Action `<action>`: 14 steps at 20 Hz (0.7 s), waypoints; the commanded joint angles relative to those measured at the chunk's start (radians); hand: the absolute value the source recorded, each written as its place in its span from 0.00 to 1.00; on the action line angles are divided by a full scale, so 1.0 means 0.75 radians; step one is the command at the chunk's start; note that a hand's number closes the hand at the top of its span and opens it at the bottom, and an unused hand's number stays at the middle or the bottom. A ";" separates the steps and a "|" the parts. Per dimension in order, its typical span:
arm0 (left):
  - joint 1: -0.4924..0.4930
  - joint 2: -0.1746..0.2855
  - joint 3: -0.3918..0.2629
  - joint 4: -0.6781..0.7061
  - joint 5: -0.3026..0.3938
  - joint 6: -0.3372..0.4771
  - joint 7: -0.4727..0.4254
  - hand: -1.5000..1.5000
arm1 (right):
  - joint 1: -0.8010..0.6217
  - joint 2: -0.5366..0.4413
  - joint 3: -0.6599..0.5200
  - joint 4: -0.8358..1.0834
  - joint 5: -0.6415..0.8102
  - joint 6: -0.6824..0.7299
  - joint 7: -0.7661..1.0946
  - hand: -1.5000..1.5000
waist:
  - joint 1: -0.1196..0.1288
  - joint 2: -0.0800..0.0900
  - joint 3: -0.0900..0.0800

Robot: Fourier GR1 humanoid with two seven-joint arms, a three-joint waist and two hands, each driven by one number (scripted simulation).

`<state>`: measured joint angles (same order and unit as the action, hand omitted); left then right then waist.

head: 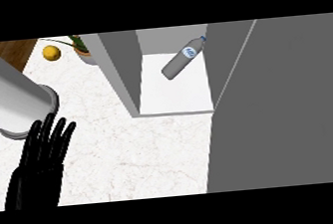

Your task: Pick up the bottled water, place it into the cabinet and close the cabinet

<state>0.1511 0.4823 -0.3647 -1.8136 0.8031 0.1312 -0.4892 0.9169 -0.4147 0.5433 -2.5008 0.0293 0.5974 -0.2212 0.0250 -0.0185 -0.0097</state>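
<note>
Left hand (44,154): open, fingers straight, holding nothing; low at left over the counter (144,156)
Between: cabinet (122,73) side wall separates hand from bottle
Bottled water (180,60): lying tilted inside cabinet
Cabinet door (287,103): open, at right
Beyond: lemon (51,52); potted plant (83,47)

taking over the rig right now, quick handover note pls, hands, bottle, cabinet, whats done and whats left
Left hand: open, fingers straight, over the counter at the view's left, holding nothing.
Right hand: not in view.
Bottled water: lying tilted on the white shelf inside the cabinet, with no hand on it.
Cabinet door: the large grey panel at the right. It is open and the inside is exposed.
Done: the bottle is in the cabinet.
Left: close the cabinet door.
</note>
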 commanded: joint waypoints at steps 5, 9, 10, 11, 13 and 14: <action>0.129 0.108 0.104 -0.067 0.080 -0.114 -0.014 0.00 | -0.103 -0.015 0.294 -0.201 0.176 -0.011 0.203 1.00 | 0.047 0.005 -0.008; 0.184 0.167 0.156 -0.066 0.124 -0.209 -0.018 0.00 | -0.113 0.070 0.412 -0.124 0.084 -0.093 0.213 1.00 | 0.062 0.020 -0.006; 0.203 0.181 0.159 -0.101 0.128 -0.204 -0.007 0.00 | -0.118 0.073 0.415 -0.116 0.075 -0.102 0.218 1.00 | 0.082 0.017 -0.005; 0.181 0.213 0.200 -0.086 0.153 -0.245 0.000 0.00 | -0.136 0.075 0.429 -0.122 0.051 -0.098 0.226 1.00 | 0.080 0.026 -0.005; 0.228 0.215 0.200 -0.105 0.172 -0.269 -0.006 0.00 | -0.166 0.084 0.442 -0.089 0.058 -0.108 0.236 1.00 | 0.108 0.023 -0.005; 0.225 0.205 0.189 -0.081 0.149 -0.270 -0.022 0.00 | -0.189 0.075 0.439 -0.085 0.046 -0.098 0.245 1.00 | 0.122 0.032 -0.008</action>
<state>0.2954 0.6191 -0.2386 -1.8744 0.9065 -0.0367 -0.4962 0.8376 -0.3927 0.6368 -2.4925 0.0271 0.4777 -0.1268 0.0899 -0.0024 -0.0144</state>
